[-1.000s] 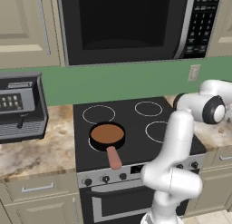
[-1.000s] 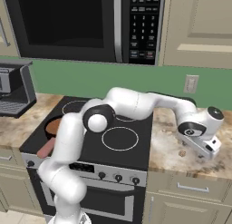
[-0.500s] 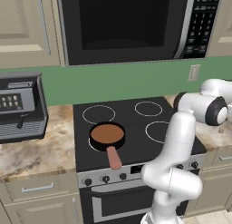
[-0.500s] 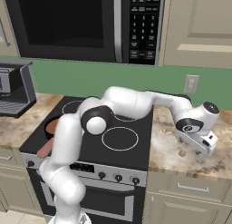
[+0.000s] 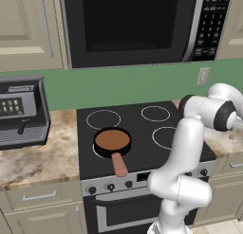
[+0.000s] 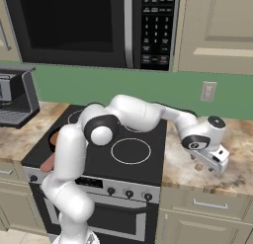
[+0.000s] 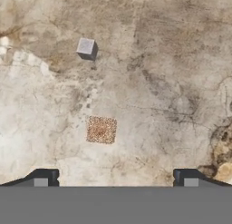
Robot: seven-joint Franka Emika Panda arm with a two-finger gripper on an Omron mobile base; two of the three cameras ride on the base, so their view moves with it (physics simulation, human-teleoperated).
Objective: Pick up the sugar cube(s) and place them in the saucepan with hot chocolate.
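Observation:
Two sugar cubes lie on the marbled counter: a brown speckled cube (image 7: 101, 129) and a pale grey-white cube (image 7: 86, 47) farther off. My gripper (image 7: 115, 178) hangs above them, open, its dark fingertips (image 7: 43, 177) wide apart and nothing between them. From the right base view the gripper (image 6: 213, 163) points down at the counter right of the stove, with a small brown cube (image 6: 198, 166) just beside it. The saucepan (image 5: 112, 140), black with brown liquid and a salmon-pink handle (image 5: 119, 165), sits on the stove's front left burner, well left of the gripper.
A black stove (image 5: 142, 129) with ring burners lies between pan and cubes. A microwave (image 5: 137, 24) hangs above it. A coffee machine (image 5: 19, 114) stands on the left counter. A wall outlet (image 6: 208, 91) is behind the right counter (image 6: 232, 174).
The hand has shifted slightly left and lower over the right counter, closer to the cubes. The jaws stay wide. The pan has not moved.

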